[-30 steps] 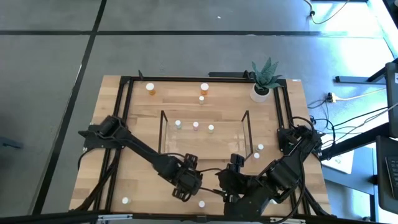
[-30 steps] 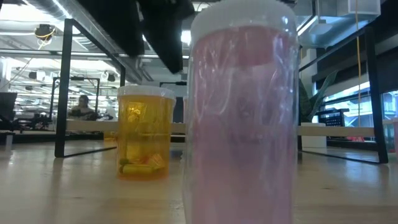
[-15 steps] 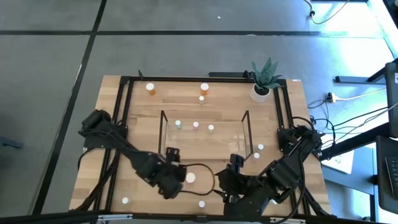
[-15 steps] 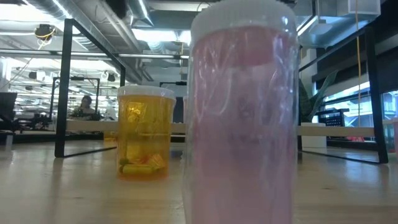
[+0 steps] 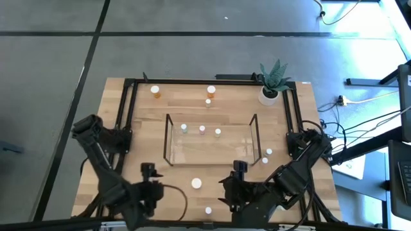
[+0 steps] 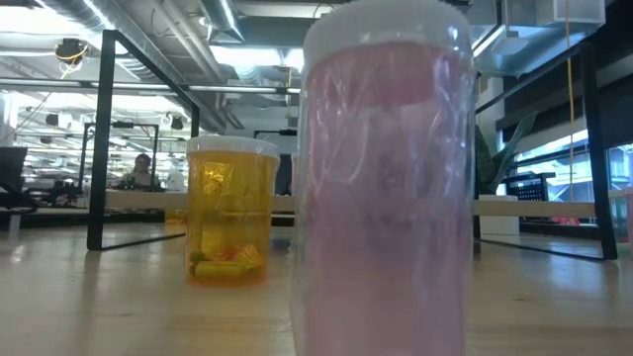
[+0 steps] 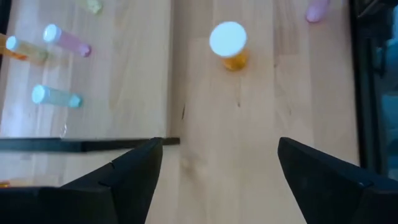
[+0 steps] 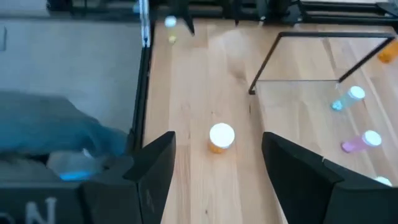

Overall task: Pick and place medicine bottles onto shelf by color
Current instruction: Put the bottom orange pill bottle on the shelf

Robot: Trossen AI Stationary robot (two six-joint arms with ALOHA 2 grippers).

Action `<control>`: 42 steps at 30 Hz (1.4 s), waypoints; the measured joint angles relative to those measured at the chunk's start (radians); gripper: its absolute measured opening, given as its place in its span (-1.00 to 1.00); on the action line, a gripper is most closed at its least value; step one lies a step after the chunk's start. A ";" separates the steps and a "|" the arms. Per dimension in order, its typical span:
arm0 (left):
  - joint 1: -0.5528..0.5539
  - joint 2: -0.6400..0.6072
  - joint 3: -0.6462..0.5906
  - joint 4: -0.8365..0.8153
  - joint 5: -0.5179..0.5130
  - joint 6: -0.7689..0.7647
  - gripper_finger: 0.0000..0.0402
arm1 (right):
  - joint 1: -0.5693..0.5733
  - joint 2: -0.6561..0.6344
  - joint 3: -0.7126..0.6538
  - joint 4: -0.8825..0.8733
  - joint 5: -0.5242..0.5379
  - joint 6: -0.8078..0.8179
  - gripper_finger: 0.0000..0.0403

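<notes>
Item: small white-capped orange medicine bottle (image 5: 196,183), stood upright on the wooden bench (image 5: 192,102) just before the clear acrylic shelf (image 5: 211,154) (three bottles already inside), flanked by left gripper (image 5: 149,172) and right gripper (image 5: 239,171), both spread, nothing held.

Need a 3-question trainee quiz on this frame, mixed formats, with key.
1. True or false: the left end effector grips an orange bottle.
2. How many bottles stand inside the shelf in the high view? A) one B) three C) six
3. Fill in: the plant pot sits at the table's far ____ corner.

Key: 1. False; both the left and the right end effector are open and empty, and the bottle stands between them. 2. B. 3. right.
</notes>
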 joint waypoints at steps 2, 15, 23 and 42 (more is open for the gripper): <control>-0.032 0.000 0.000 -0.001 -0.023 -0.037 0.54 | -0.003 0.000 -0.035 0.011 -0.011 -0.016 0.20; -0.130 0.000 0.000 -0.016 -0.076 -0.153 0.55 | -0.122 0.001 -0.409 0.375 -0.031 -0.044 0.20; -0.130 0.000 0.000 -0.015 -0.076 -0.154 0.54 | -0.217 0.002 -0.543 0.595 -0.302 -0.041 0.20; -0.130 0.000 0.000 -0.014 -0.075 -0.155 0.54 | -0.276 0.024 -0.603 0.661 -0.361 -0.299 0.20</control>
